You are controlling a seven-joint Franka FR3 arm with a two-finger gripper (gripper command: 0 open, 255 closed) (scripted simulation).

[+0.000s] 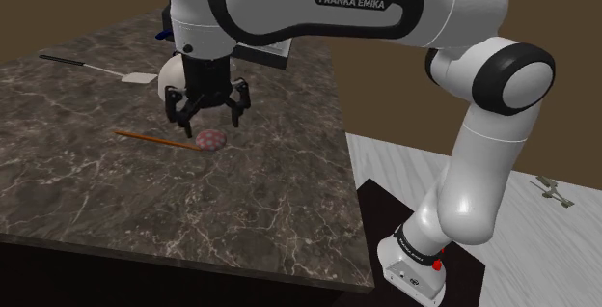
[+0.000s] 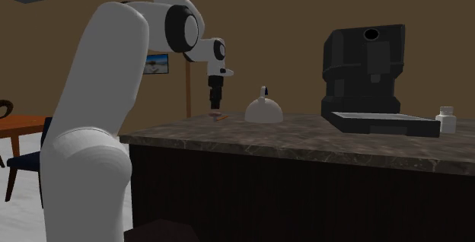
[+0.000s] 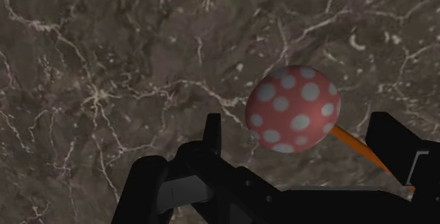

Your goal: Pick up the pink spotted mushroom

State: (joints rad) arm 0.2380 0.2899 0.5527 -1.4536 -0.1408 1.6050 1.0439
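The pink spotted mushroom (image 3: 292, 108) lies on the dark marbled counter (image 1: 87, 189), and you can see its rounded cap is pink with white dots. You have it directly under your gripper (image 1: 206, 119), which hangs a little above it with the two black fingers (image 3: 211, 137) spread wide. In the wrist view the cap sits in the gap between them, nearer one finger than the other, and neither finger touches it.

A thin orange stick (image 1: 150, 137) lies flat on the counter and meets the cap. In the shoulder view it runs off toward that view's left. You cannot tell whether it is joined to the mushroom or only tucked beneath it.

Farther back on the counter in the shoulder view, well apart from the mushroom, you'll find a white spatula (image 1: 138, 79) with a thin dark handle. In the second exterior view a white domed kettle (image 2: 263, 111) stands near the gripper, on that view's right of it. Farther right again is a black coffee machine (image 2: 364, 65) with a flat tray at its foot, and a small white bottle (image 2: 447, 120) stands just beside the tray's far end.

Your arm (image 1: 463, 112) rises from the stand (image 1: 415, 257) at the shoulder view's lower right, bends at the elbow and reaches over the counter's edge, with the hand pointing down at the mushroom
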